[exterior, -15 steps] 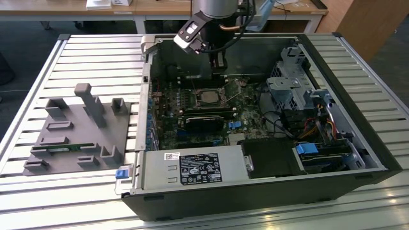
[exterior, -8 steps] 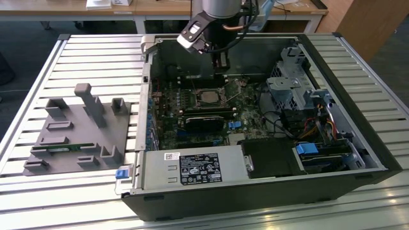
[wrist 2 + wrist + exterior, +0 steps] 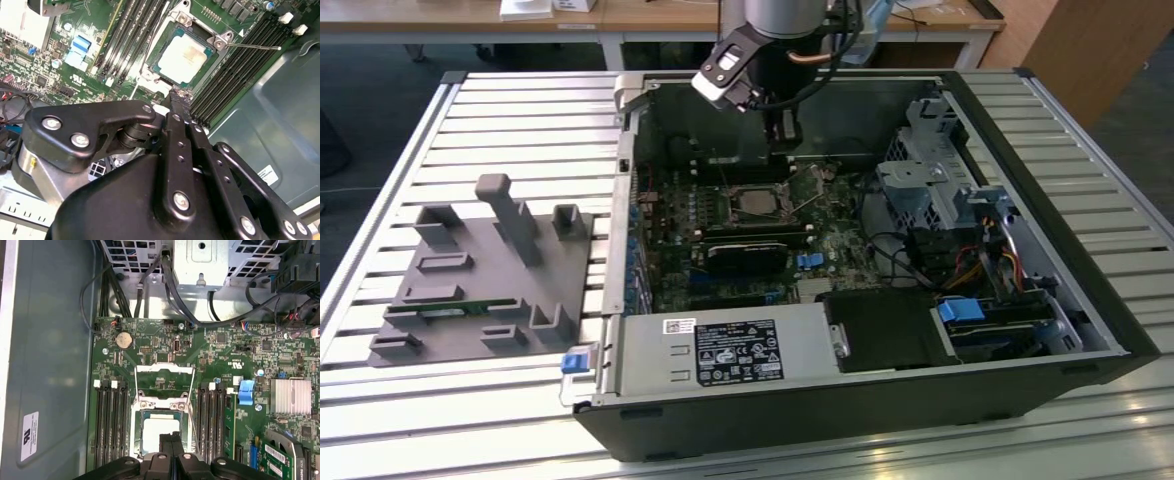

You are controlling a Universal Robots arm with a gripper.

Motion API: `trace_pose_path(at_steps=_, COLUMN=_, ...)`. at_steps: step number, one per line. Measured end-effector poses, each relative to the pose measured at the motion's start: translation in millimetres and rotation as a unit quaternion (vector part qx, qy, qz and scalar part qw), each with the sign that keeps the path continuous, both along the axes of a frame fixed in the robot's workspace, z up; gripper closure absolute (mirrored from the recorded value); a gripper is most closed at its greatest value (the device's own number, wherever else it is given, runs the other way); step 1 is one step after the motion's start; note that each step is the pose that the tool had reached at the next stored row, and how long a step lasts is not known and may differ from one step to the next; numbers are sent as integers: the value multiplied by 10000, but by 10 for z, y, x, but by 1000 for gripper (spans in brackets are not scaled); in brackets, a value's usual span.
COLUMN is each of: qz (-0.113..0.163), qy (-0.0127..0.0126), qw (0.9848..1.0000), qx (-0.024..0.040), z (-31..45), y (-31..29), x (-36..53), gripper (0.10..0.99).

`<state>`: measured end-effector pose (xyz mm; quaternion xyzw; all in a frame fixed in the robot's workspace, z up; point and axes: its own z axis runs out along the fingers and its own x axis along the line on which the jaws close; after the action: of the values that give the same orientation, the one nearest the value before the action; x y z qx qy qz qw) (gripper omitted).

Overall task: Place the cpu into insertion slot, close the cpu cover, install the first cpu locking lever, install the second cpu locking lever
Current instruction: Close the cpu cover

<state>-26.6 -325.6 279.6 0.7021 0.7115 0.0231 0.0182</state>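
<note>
The cpu (image 3: pixel 187 55), a flat silvery square, lies in the black insertion slot (image 3: pixel 156 54) on the motherboard; I also see the cpu (image 3: pixel 755 201) in the exterior view and the cpu (image 3: pixel 159 430) in the first wrist view. The cpu cover (image 3: pixel 165 368), a thin silver frame with a window, looks swung up off the socket, hinged at the edge away from the gripper. A thin wire lever (image 3: pixel 260 47) sticks out sideways. My gripper (image 3: pixel 177 95) is shut with nothing in it, its tips just above the socket's near edge, seen also as the gripper (image 3: pixel 781 132) and gripper (image 3: pixel 171 436).
The open computer case (image 3: pixel 1067 300) lies on a slatted table. Memory slots (image 3: pixel 110 425) flank the socket, cables (image 3: pixel 150 285) and a drive cage (image 3: pixel 927 170) sit nearby. A grey fixture (image 3: pixel 487 270) stands at the exterior view's left.
</note>
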Motion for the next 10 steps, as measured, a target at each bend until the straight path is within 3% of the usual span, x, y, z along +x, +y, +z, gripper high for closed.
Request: trace_pose_path(at_steps=10, qz=0, qy=0, qw=10000, qx=0, z=0, y=0, x=38, gripper=980)
